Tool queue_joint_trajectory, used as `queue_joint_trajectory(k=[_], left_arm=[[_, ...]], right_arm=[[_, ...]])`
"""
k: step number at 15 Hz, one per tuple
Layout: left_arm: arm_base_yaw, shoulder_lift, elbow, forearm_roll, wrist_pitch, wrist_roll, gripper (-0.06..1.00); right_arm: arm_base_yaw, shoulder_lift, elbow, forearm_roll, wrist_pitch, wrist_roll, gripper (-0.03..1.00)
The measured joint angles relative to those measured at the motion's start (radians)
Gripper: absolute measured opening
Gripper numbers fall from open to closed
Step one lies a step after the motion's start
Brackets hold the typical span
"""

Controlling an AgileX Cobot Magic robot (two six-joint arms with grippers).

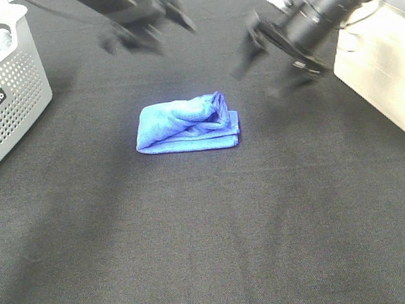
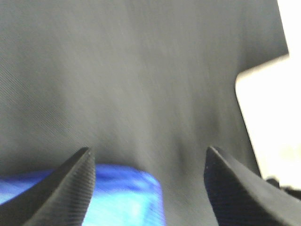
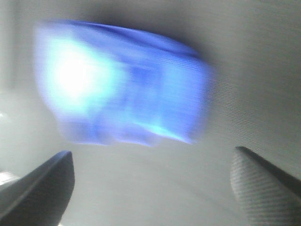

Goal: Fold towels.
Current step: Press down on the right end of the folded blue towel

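Fingers [image 2: 70,188] of the left arm and fingers [image 3: 263,183] of the right are spread wide, empty, above the black surface [image 1: 215,234], where the folded towel [image 1: 187,124] lies central, basket [image 1: 10,89] at ten o'clock.

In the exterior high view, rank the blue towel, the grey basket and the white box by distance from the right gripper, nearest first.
1. blue towel: folded at mid-table, toward the left of the gripper.
2. white box: to the right of the gripper, at the right edge.
3. grey basket: far left edge, clearly farthest.
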Motion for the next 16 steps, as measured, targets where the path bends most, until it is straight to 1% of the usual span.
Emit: queue_joint_trajectory(k=[1,2,4,5,6,8,10,13,16], left_arm=[[0.021,-0.013,0.000,0.003,0.007,0.029,0.64],[0.056,-0.027,0.000,0.004,0.025,0.067,0.64],[0.097,-0.041,0.000,0.004,0.054,0.087,0.64],[0.113,-0.047,0.000,0.006,0.062,0.088,0.64],[0.126,-0.052,0.000,0.008,0.066,0.089,0.64],[0.129,-0.053,0.000,0.008,0.084,0.092,0.64],[0.129,-0.053,0.000,0.008,0.098,0.092,0.64],[0.129,-0.053,0.000,0.008,0.106,0.092,0.64],[0.129,-0.053,0.000,0.015,0.108,0.092,0.64]], right_arm=[[0.040,0.000,0.000,0.097,-0.009,-0.057,0.85],[0.075,0.000,0.000,0.132,-0.028,-0.074,0.85],[0.147,0.002,0.000,0.192,-0.087,-0.080,0.85],[0.179,0.015,0.000,0.240,-0.119,-0.082,0.85],[0.200,0.033,-0.001,0.297,-0.139,-0.097,0.85],[0.216,0.085,-0.002,0.391,-0.146,-0.138,0.85],[0.204,0.142,-0.003,0.408,-0.154,-0.147,0.85],[0.154,0.190,-0.003,0.337,-0.109,-0.144,0.85],[0.090,0.189,-0.003,0.299,-0.045,-0.144,0.85]])
